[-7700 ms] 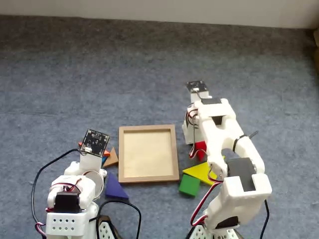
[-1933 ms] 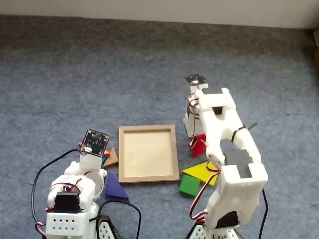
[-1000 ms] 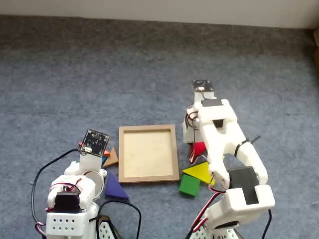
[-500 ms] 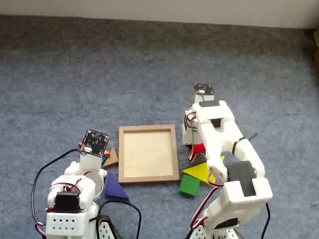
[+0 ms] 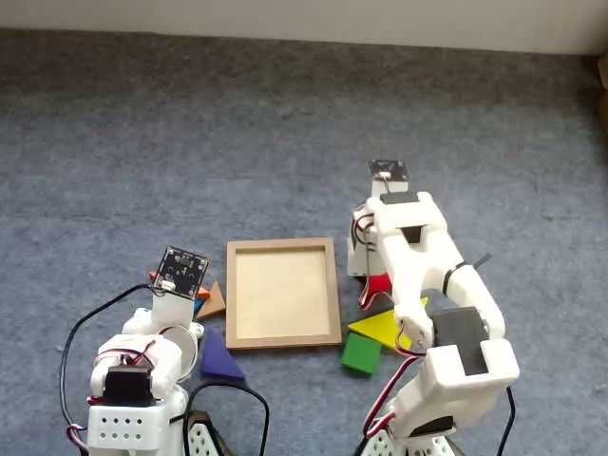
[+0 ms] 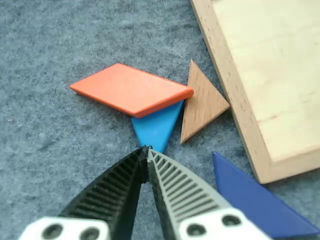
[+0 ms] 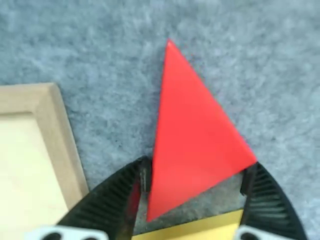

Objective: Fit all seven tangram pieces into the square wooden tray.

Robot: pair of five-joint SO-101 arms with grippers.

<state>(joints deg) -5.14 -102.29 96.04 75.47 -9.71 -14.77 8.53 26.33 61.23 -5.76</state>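
Right arm unchanged from half a second ago; right gripper [image 7: 195, 172] fingers straddle flat red triangle [image 7: 192, 125] on grey carpet [image 7: 100, 40]. Left gripper [image 6: 146, 152] fingers clenched on nothing beside smooth blue triangle [image 6: 157, 125]

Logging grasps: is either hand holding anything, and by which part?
Right hand holds nothing yet, open around the red triangular piece at its wide end; left hand, shut, holds nothing.

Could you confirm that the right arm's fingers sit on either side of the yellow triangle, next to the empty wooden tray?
Not quite. The right wrist view shows the fingers on either side of the red triangle, not a yellow one. It does lie next to the empty wooden tray.
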